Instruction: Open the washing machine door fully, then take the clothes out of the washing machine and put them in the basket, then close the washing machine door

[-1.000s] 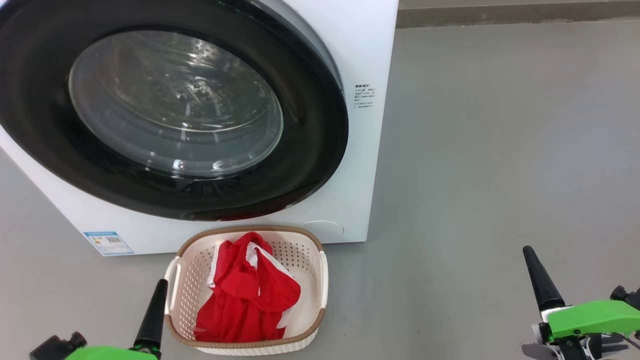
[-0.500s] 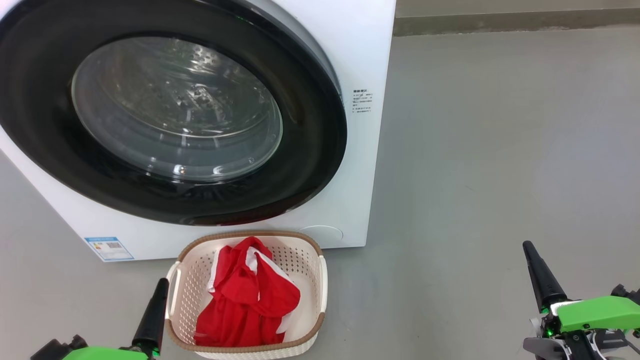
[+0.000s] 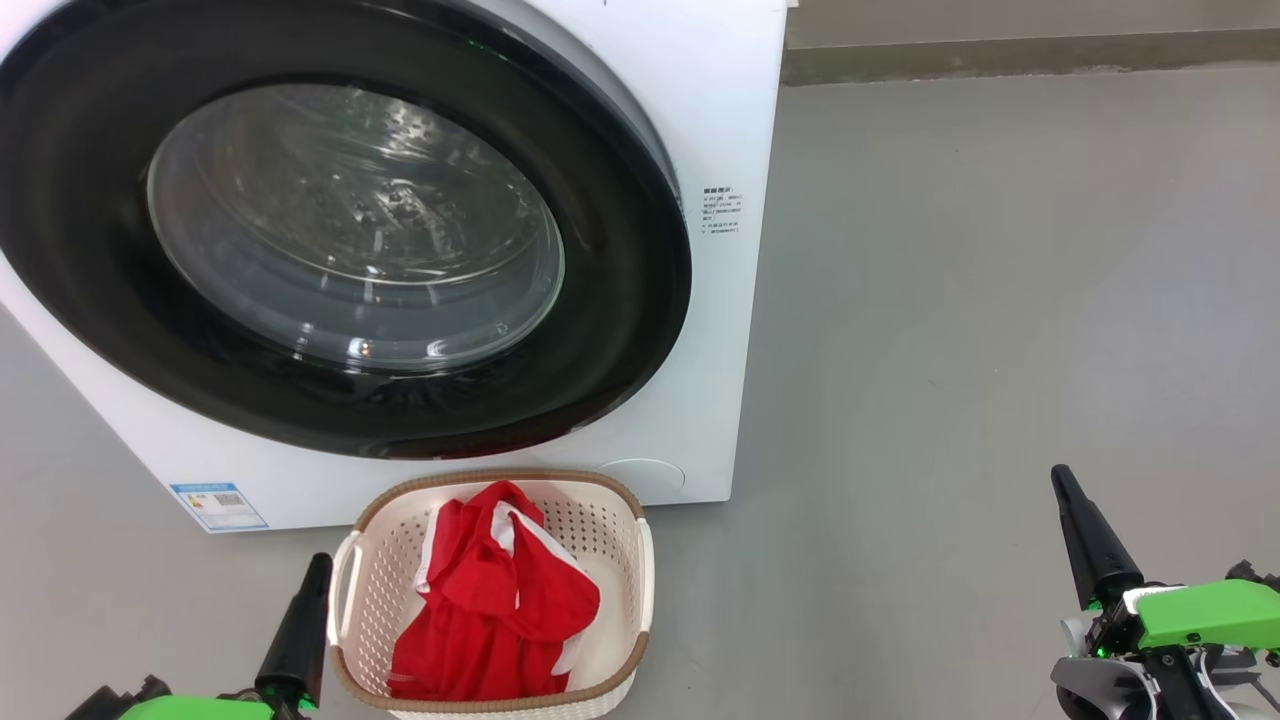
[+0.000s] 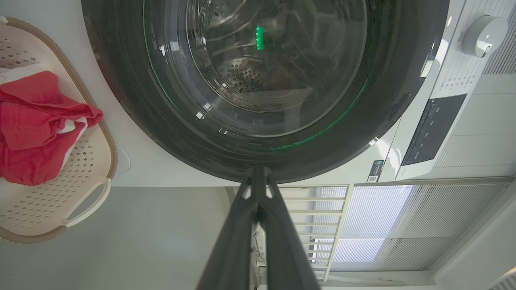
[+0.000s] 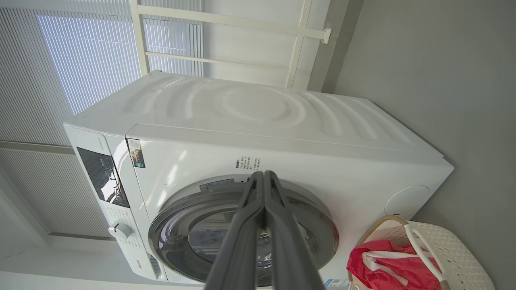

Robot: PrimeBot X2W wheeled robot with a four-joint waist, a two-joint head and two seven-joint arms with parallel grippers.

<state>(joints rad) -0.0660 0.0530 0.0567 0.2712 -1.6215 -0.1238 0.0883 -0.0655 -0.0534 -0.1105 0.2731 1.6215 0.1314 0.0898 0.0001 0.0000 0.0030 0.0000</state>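
Observation:
The white washing machine (image 3: 720, 120) fills the upper left of the head view, and its round black-rimmed door (image 3: 620, 300) lies flat against its front. Red clothes (image 3: 490, 610) with white trim lie in the cream basket (image 3: 645, 570) on the floor just below the door. My left gripper (image 3: 312, 570) is shut, low at the basket's left side, apart from it. My right gripper (image 3: 1060, 480) is shut and empty, far to the right over bare floor. The left wrist view shows the door (image 4: 383, 100), basket (image 4: 96, 193) and clothes (image 4: 36, 133); the right wrist view shows the machine (image 5: 262, 117) and clothes (image 5: 387, 266).
Grey floor (image 3: 1000, 300) spreads to the right of the machine, with a wall base (image 3: 1000, 55) at the back. A blue label sticker (image 3: 218, 506) sits low on the machine's front. The control panel and knob (image 4: 481, 34) appear in the left wrist view.
The head camera has tilted, so the whole picture sits a little lower now. Both grippers stay shut near the bottom corners; machine, door, basket and clothes are unmoved.

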